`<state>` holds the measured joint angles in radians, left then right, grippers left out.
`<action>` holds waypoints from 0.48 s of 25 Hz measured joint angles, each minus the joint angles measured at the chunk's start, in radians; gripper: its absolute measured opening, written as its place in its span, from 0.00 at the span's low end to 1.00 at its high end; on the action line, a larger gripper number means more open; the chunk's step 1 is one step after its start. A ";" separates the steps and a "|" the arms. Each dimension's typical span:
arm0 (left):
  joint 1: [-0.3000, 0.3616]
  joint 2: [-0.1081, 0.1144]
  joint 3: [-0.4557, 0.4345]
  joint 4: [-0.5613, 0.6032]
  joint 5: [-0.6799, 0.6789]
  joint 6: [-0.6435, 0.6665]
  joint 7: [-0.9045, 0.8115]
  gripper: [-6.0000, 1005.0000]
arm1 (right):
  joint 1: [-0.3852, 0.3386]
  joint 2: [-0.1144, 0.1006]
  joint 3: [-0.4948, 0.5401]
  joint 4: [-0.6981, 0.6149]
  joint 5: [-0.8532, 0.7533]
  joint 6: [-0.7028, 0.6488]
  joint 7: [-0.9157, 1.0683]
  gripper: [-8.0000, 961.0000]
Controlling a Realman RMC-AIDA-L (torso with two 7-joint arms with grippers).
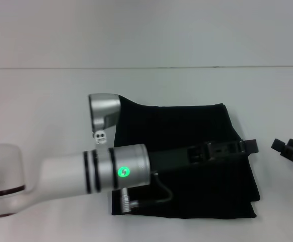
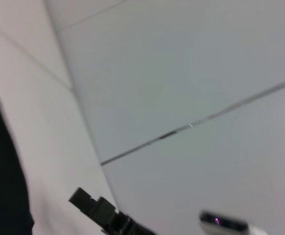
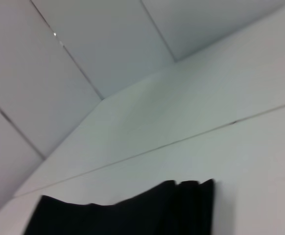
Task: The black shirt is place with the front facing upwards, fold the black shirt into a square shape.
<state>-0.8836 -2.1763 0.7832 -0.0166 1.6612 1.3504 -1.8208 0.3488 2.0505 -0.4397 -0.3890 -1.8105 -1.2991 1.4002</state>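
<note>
- The black shirt [image 1: 187, 131] lies on the white table [image 1: 46, 96], folded into a compact, roughly rectangular bundle, slightly right of centre in the head view.
- The far edge of the bundle runs nearly straight; the near right corner shows a stepped edge where layers overlap.
- No lettering or label is visible on the exposed fabric.
- The left arm [image 1: 86, 171] reaches from the left across the bundle, its silver wrist section with a green indicator light above the left part of the shirt.
- The left tool [image 1: 247, 146] is raised over the right edge of the shirt, extending just past the fabric. Its fingers are dark against dark cloth; whether they stand wide or narrow cannot be determined, but they grip no fabric.
- The right tool [image 1: 292, 151] is at the right edge of the head view, over bare table, near the shirt but apart from it. Its finger spacing cannot be determined.
- The left wrist view shows a strip of the black shirt [image 2: 0, 166] at one side and the right tool [image 2: 101, 210] farther off.
- The right wrist view shows the black shirt [image 3: 132, 210] as a folded dark edge on the table [image 3: 221, 98].
</note>
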 joint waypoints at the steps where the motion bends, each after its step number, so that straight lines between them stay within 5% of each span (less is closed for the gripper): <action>1: 0.024 0.000 0.004 0.039 0.015 0.029 0.018 0.58 | 0.011 -0.014 -0.021 -0.004 -0.008 -0.007 0.064 0.77; 3: 0.073 0.001 0.021 0.113 0.037 0.085 0.055 0.67 | 0.062 -0.067 -0.086 -0.014 -0.068 -0.026 0.288 0.77; 4: 0.102 0.003 0.040 0.160 0.042 0.110 0.073 0.72 | 0.062 -0.067 -0.086 -0.014 -0.068 -0.026 0.288 0.77; 9: 0.294 0.009 0.128 0.426 0.068 0.173 0.225 0.90 | 0.232 -0.167 -0.171 -0.035 -0.296 -0.071 0.699 0.77; 12: 0.384 0.009 0.114 0.530 0.093 0.208 0.377 0.95 | 0.283 -0.172 -0.178 -0.065 -0.371 -0.091 0.795 0.77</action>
<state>-0.4993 -2.1674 0.8969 0.5136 1.7545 1.5589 -1.4435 0.6322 1.8785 -0.6178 -0.4542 -2.1813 -1.3898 2.1950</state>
